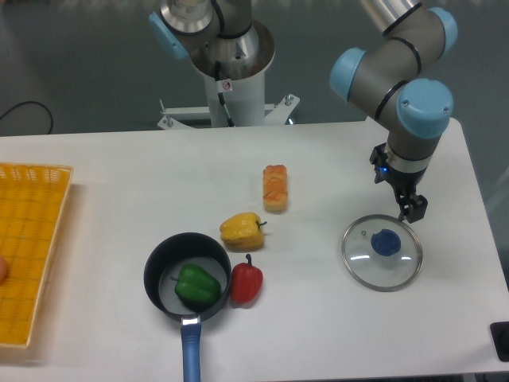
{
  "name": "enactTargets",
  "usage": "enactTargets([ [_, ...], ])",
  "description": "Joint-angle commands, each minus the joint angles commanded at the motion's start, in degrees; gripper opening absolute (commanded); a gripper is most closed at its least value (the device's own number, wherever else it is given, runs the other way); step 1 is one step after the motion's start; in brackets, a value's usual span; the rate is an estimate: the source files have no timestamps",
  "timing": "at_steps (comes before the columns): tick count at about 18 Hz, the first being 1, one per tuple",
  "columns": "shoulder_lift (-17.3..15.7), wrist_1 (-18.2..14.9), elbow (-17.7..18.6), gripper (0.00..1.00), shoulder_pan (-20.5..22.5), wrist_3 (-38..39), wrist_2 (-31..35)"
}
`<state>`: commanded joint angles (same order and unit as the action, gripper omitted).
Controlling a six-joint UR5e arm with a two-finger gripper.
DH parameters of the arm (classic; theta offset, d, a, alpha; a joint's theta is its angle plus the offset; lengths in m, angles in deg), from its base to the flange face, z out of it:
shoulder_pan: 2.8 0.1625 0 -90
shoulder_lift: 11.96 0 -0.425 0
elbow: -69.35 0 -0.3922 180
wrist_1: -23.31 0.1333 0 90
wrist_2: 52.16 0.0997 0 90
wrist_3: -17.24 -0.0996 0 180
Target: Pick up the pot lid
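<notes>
This looked like a robotics lab, or a workspace much like one. A robot arm (409, 95) worked over a pale bench (103, 199), and well apart from its jaws, on the bench's far edge, stood metal mounting hardware (225, 83). Beyond that lay a dark background with a loose black cable (49, 115). The kitchen things seemed set out as props: a glass lid (370, 269) near the jaws, a blue-handled pan (151, 274) farther from them, and an orange-yellow basket (36, 239) farther still.
</notes>
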<state>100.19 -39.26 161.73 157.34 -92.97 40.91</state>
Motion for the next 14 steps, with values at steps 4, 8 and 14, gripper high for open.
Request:
enactTargets([
  [4,-0.1,0.1,0.3,1.00,-0.1,0.0,0.1],
  [8,0.0,0.2,0.3,1.00,-0.1,0.5,0.1],
  [14,1.1,0.9,-0.3,1.00,-0.4,2.7,-0.4],
])
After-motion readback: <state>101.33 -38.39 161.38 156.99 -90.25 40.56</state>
